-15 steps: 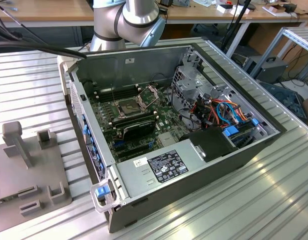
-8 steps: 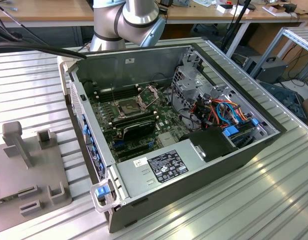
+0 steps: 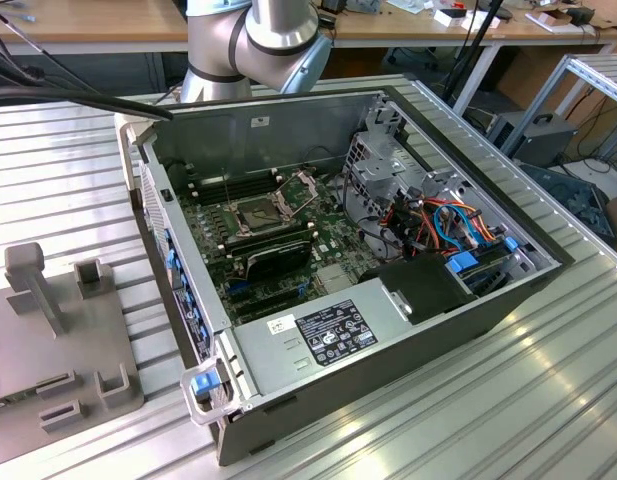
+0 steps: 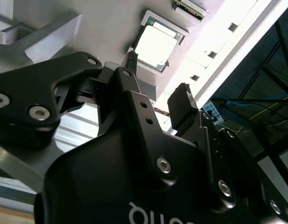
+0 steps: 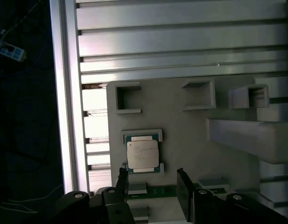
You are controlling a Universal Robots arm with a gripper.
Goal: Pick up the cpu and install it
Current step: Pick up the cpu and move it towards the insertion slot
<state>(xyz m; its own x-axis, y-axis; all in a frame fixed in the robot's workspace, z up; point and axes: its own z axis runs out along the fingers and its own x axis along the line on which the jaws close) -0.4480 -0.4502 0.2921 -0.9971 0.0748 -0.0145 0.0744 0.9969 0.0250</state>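
Note:
The cpu [image 5: 142, 156], a small flat square chip with its silvery face up, rests in a shallow framed seat on a grey fixture plate [image 5: 181, 126]. In the second wrist view the cpu [image 4: 155, 46] looks bright under glare. My gripper [image 5: 152, 181] hangs above the plate with its black fingers spread apart and nothing between them. The chip lies just beyond the fingertips [image 4: 131, 58], untouched. In the exterior view the dark square socket [image 3: 260, 212] with its metal frame sits on the motherboard inside the open computer case [image 3: 408, 330].
The fixture plate [image 3: 48, 380] carries raised grey brackets and a tall post [image 3: 33, 285]. A narrow green circuit strip [image 5: 158, 190] lies in a slot beside the chip's seat. Ribbed aluminium table [image 3: 548, 400] surrounds the case. The arm's base [image 3: 250, 40] stands behind the case.

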